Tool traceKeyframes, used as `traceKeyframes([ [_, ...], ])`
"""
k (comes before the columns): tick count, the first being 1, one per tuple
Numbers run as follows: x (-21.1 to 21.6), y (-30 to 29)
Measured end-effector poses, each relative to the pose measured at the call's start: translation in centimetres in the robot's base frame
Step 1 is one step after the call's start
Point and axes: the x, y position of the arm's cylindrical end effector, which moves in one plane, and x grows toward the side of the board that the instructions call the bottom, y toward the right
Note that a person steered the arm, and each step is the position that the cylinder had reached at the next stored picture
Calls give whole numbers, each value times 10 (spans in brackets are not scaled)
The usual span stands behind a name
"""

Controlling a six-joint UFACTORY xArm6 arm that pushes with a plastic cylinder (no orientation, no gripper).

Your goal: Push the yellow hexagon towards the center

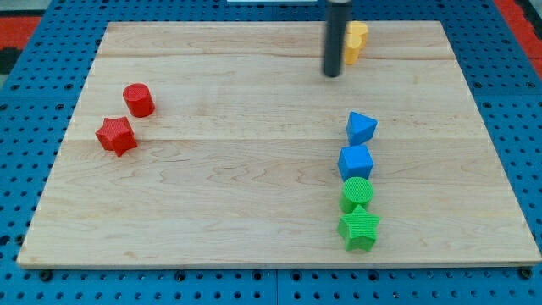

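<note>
Yellow hexagon [356, 41]: near the view's top edge of the bench [254, 212], right of the middle; its left part is hidden behind the rod.
My tip [332, 74]: at the lower end of the dark rod, just beside the yellow hexagon, at its lower left; whether they touch cannot be told.
Jaws: the arm carries none, only the rod, so nothing is grasped.
Toward the middle: the wood below and left of the yellow blocks is bare apart from my tip.
Right column: blue block with a pointed top [362, 128], blue cube [356, 161], green cylinder [357, 192] and green star [359, 227], running down the view's right, each close to or touching the next, well below the yellow hexagon.
Left pair: red cylinder [138, 100] and red star [116, 135], close together on the view's left, well apart from everything else.
Count: two yellow, two blue, two green, two red; eight blocks.
Surround: blue pegboard [34, 127] around the bench.
</note>
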Motion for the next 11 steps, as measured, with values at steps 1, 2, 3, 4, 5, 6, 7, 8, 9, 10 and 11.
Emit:
traceKeyframes([
  [1,-18,94],
  [2,-75,62],
  [3,-76,-23],
  [4,-78,-18],
  [5,-104,-22],
  [6,-44,-151],
  [7,-26,-202],
  [8,-58,-136],
  [9,-88,-184],
  [10,-92,-251],
  [11,-52,-265],
])
